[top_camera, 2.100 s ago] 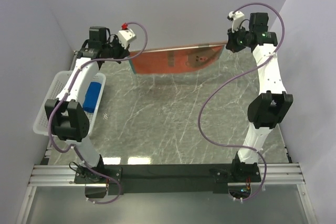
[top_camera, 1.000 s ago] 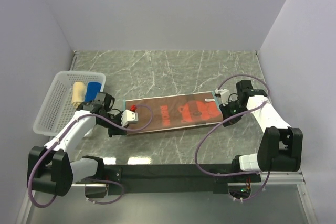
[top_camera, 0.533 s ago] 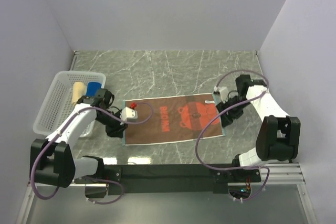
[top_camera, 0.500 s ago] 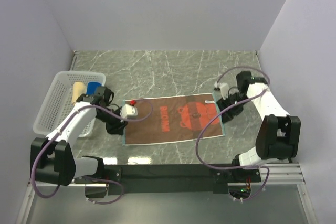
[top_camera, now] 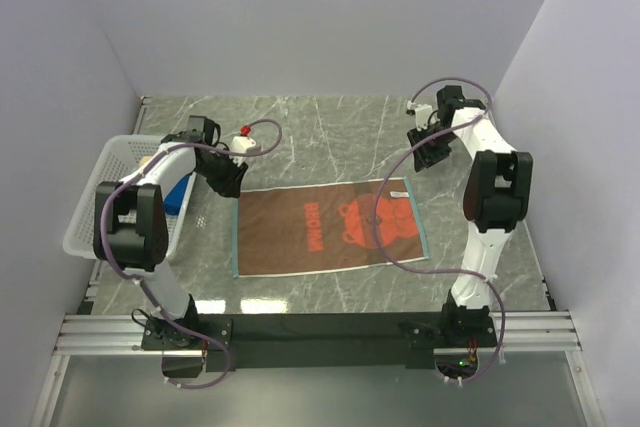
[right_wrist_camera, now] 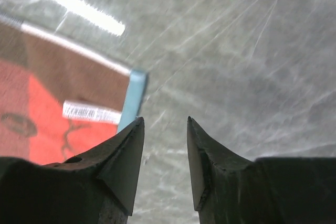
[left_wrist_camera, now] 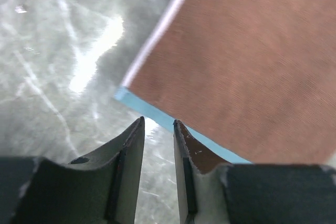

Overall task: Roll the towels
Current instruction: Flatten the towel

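Setting: robotics lab test cell. Evidence: plain pale partition walls (top_camera: 300, 17) closing in the left, top and right of the overhead view; grey marble-pattern tabletop (top_camera: 330, 137); aluminium extrusion frame (top_camera: 100, 332) across the bottom edge; white-and-black left arm (top_camera: 165, 162) and right arm (top_camera: 472, 127), trailing loose purple cables (top_camera: 377, 222). Props: rust-orange towel (top_camera: 325, 227) spread flat at centre, white lattice basket (top_camera: 85, 227) at left.

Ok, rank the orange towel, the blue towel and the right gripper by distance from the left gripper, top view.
1. orange towel, corner beside the left gripper
2. blue towel, left, in the basket
3. right gripper, far right
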`<state>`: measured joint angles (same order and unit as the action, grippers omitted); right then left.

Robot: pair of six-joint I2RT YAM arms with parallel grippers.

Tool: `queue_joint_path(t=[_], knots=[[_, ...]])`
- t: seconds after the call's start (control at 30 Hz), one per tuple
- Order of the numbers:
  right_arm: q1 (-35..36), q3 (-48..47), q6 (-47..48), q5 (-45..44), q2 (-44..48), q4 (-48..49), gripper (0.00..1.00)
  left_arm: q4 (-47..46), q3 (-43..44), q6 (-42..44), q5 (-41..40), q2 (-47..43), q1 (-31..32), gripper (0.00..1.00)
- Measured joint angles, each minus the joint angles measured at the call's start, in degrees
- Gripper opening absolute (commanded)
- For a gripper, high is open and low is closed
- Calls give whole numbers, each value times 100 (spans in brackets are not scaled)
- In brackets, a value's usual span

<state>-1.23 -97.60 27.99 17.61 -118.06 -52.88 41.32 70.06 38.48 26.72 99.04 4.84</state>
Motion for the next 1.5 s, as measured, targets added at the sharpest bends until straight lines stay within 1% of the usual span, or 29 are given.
queue_joint_path(t=[0.13,0.3,0.53,0.7,0.73,0.8,0.83,0.9,0.93,1.03,1.2,1.4,1.5], knots=[[111,-365,-151,-195,-433,11,50,-225,240,-323,-245,291,0,34],[345,-376,-275,-319,-662,7,51,-442,271,-527,-442,398,0,35],[562,-356,-413,-476,-850,66,47,-577,271,-732,-632,457,0,35],[636,-319,-455,-588,-883,136,36,-623,271,-815,-713,656,0,35],[636,-317,-459,-599,-883,144,31,-623,271,-820,-715,693,0,35],[636,-313,-461,-603,-883,146,26,-621,273,-824,-715,776,0,35],[636,-306,-463,-605,-883,151,20,-619,273,-826,-715,813,0,35],[636,-278,-452,-601,-883,164,14,-621,273,-833,-715,868,0,35],[636,-273,-455,-595,-879,164,9,-619,273,-833,-715,883,0,35],[636,-254,-450,-592,-861,168,0,-632,273,-835,-713,883,0,35],[636,-232,-444,-555,-841,177,0,-708,273,-859,-710,890,0,35],[636,-225,-433,-509,-839,177,0,-796,271,-916,-708,1014,2,40],[636,-223,-431,-490,-839,175,0,-826,273,-918,-710,1021,17,37]])
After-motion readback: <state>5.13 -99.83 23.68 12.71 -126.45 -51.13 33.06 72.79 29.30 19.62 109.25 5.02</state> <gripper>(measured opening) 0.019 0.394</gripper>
